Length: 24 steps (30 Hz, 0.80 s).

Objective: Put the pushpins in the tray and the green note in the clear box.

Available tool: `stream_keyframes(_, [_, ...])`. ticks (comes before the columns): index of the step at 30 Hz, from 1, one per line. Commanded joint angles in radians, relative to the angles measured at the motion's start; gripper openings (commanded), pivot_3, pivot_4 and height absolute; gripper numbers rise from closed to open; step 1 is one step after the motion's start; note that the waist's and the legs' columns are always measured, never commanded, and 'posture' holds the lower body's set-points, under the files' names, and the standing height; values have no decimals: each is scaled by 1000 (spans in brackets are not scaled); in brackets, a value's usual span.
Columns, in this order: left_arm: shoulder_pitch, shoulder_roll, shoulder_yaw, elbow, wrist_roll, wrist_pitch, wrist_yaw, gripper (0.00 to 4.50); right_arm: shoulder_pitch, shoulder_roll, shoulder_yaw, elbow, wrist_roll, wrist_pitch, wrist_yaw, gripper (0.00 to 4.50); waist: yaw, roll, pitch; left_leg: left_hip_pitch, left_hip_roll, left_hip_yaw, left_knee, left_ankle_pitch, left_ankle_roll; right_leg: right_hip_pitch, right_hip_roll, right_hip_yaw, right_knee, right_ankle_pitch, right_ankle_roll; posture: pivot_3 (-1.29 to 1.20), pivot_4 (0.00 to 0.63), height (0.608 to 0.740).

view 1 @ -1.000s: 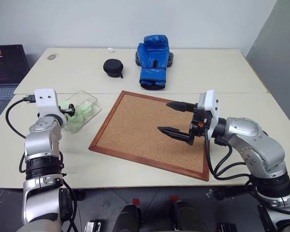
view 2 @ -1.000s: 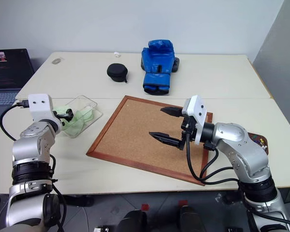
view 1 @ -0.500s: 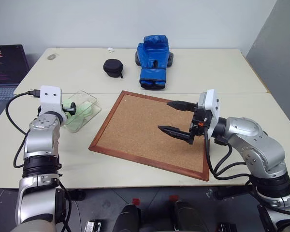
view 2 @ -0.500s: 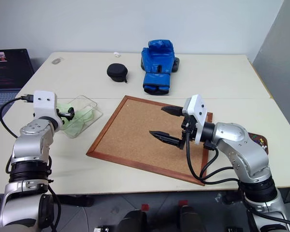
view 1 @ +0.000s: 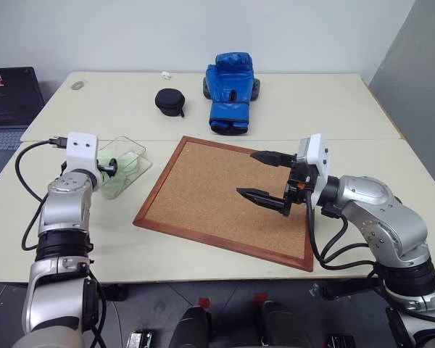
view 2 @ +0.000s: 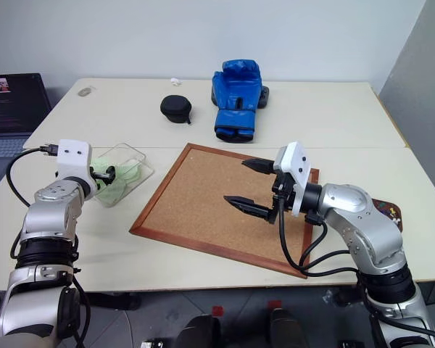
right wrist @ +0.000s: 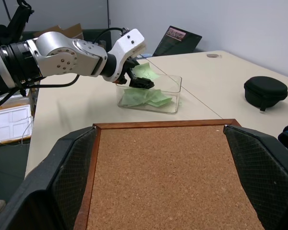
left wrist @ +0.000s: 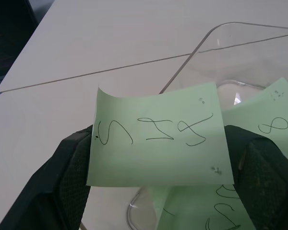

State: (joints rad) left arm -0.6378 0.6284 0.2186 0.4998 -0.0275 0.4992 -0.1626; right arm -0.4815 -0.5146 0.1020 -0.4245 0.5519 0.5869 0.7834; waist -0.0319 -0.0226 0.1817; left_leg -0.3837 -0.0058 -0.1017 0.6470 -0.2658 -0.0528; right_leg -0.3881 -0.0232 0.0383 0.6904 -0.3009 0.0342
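My left gripper (view 1: pixel 110 165) hangs at the near end of the clear box (view 1: pixel 133 165), fingers wide apart. A pale green note (left wrist: pixel 156 136) with handwriting lies across the gap between the fingers (left wrist: pixel 72 172), above the box rim (left wrist: pixel 206 40). More green notes (left wrist: pixel 261 120) lie inside the box. My right gripper (view 1: pixel 245 174) is open and empty over the corkboard, pointing toward the box. The dark reddish tray (view 2: pixel 388 210) peeks out behind my right forearm. It holds coloured specks too small to tell as pushpins.
A wood-framed corkboard (view 1: pixel 210 199) lies bare in the middle of the table. Behind it sit a blue boxing glove (view 1: pixel 230 90) and a round black case (view 1: pixel 170 101). A laptop (view 1: pixel 7 101) stands at the far left.
My left wrist has rolled a little with the green note still across its fingers. The right arm has not moved.
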Motion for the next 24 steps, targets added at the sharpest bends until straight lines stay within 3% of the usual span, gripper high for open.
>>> stream_keyframes(1, [-30, 27, 8, -4, 22, -28, 25, 4155, -1, -3, -18, -46, 8, -10, -4, 4500, 0, 0, 0, 0, 0, 0, 0, 0, 0, 0, 0, 0, 0, 0, 0, 0, 150, 740])
stream_keyframes(23, [-4, -9, 15, -130, -50, -60, -49, 4155, -11, -3, -19, -30, 0, -20, -1, 4500, -1, 0, 0, 0, 0, 0, 0, 0, 0, 0, 0, 0, 0, 0, 0, 0, 150, 740])
stream_keyframes(24, [0, -9, 11, -137, -52, -52, -57, 3983, -12, -2, -19, -30, -1, -20, -1, 4500, -1, 0, 0, 0, 0, 0, 0, 0, 0, 0, 0, 0, 0, 0, 0, 0, 150, 740])
